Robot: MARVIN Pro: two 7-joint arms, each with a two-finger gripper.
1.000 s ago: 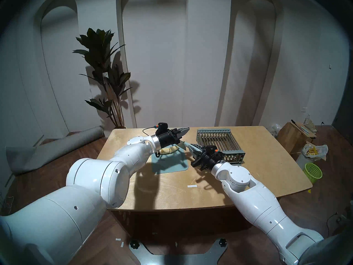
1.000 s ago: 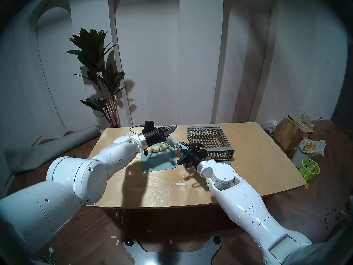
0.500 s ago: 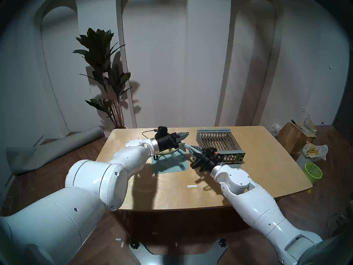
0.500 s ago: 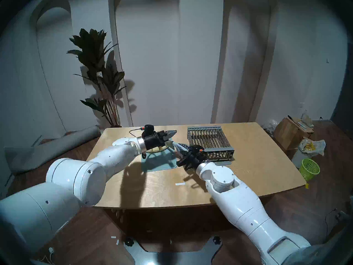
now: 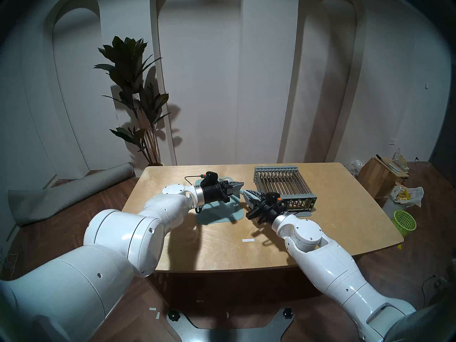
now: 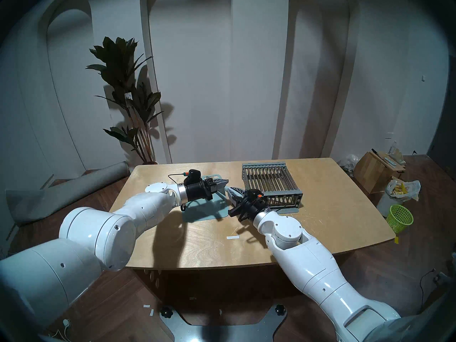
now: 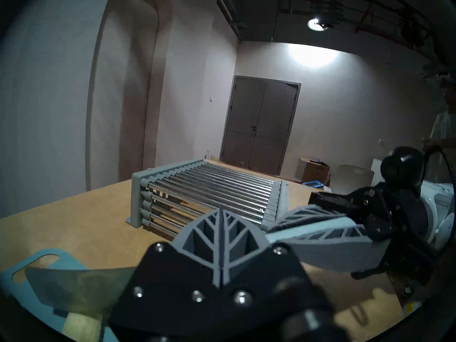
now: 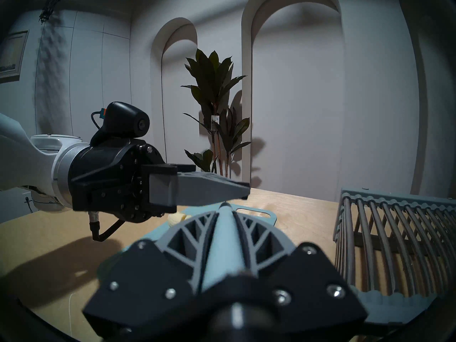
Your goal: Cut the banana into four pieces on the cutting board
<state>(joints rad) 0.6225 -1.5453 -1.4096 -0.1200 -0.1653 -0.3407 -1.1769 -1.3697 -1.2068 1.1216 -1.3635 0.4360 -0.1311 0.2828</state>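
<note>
Head views give us, from left to right, the glossy white left arm, the thin blue-grey cutting board (image 5: 217, 214) and the slatted grey rack (image 5: 283, 183) with its metal bars, all on a pale wooden table (image 5: 222, 250). Our left gripper (image 5: 240, 184) reaches level across the far part of the board, its ribbed grey fingers pressed together with nothing visible between them. Beneath it, the left wrist view shows a dark flat knife blade (image 7: 74, 284) lying over the board, with a pale, matte stub of the banana (image 7: 81, 326) just under the blade's near edge; the right wrist view catches another cream bit of it on the board under the left gripper. Our right gripper (image 5: 245, 193) points level toward the left one, clenched on a pale blue-grey knife handle (image 8: 222, 247). Both fingertips sit close together at the board's right edge, just beside the rack. Bare tabletop lies open toward us.
</note>
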